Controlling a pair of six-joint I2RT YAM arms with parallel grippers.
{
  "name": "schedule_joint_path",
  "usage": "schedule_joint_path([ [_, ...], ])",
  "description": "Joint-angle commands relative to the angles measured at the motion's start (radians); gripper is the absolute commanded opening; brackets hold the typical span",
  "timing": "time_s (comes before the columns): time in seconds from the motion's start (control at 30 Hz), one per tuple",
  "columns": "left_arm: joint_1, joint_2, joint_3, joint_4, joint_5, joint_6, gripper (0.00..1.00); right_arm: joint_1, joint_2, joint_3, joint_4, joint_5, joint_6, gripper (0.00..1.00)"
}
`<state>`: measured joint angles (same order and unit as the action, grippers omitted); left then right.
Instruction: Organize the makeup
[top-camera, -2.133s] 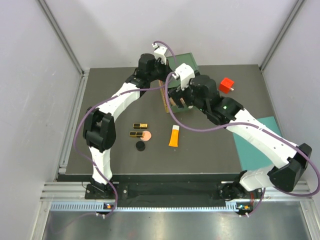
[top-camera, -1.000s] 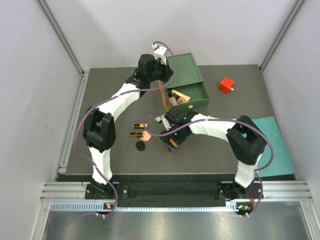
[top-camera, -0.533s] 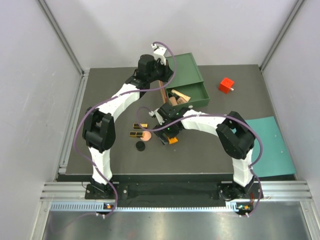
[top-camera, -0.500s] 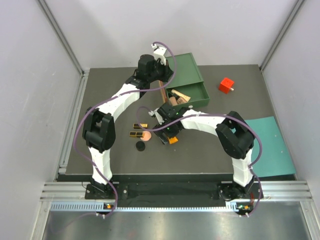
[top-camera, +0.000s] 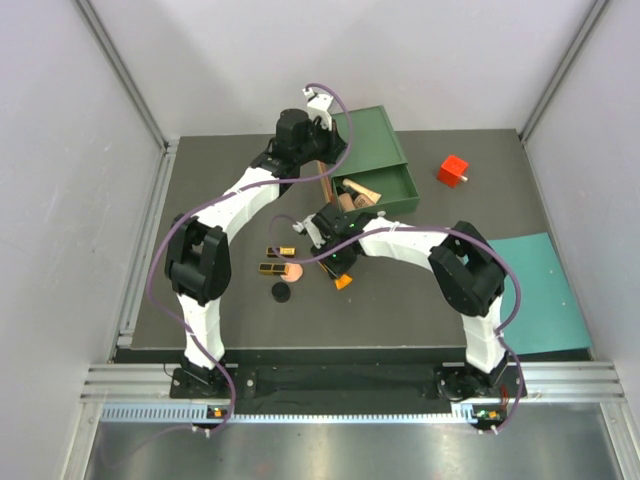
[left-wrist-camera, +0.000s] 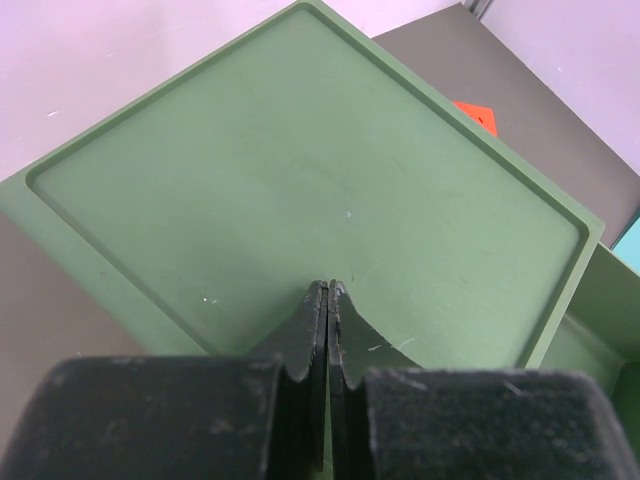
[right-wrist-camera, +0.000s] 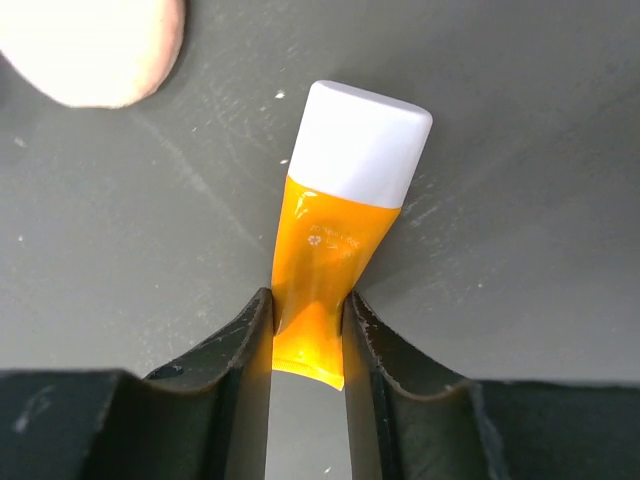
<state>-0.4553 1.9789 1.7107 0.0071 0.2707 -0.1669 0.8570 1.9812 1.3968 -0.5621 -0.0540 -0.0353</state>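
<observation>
Orange tube (right-wrist-camera: 335, 225) clamped by right pincer (right-wrist-camera: 307, 305) | tiny print unreadable | left pincer (left-wrist-camera: 328, 292) together

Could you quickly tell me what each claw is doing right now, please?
Left claw: closed, holding nothing.
Right claw: closed on the yellow-orange tube.

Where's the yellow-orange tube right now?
The yellow-orange tube is pinched in the right gripper at mid-table, with its white cap pointing away from the fingers, just right of the round peach compact.
</observation>
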Motion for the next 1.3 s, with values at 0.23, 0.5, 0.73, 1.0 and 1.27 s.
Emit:
schedule_joint_path([
  [0.23, 0.009, 0.066, -0.043, -0.26, -0.033, 0.009, 0.0, 0.057, -0.166, -0.044, -0.14, -0.099, -0.113, 0.18],
  [0.5, 0.009, 0.08, -0.031, -0.263, -0.031, 0.006, 0.0, 0.059, -0.332, 0.025, -0.24, -0.122, -0.14, 0.13],
  [0.73, 0.009, 0.083, -0.029, -0.265, -0.027, 0.006, 0.0, 0.059, -0.404, 0.169, -0.269, -0.032, -0.158, 0.0],
  [1.0, 0.009, 0.084, -0.033, -0.266, -0.024, 0.006, 0.0, 0.011, -0.421, 0.304, -0.236, 0.049, -0.222, 0.0],
  [1.27, 0.009, 0.074, -0.039, -0.268, -0.028, 0.007, 0.0, -0.108, -0.472, 0.295, -0.142, 0.161, -0.316, 0.0],
])
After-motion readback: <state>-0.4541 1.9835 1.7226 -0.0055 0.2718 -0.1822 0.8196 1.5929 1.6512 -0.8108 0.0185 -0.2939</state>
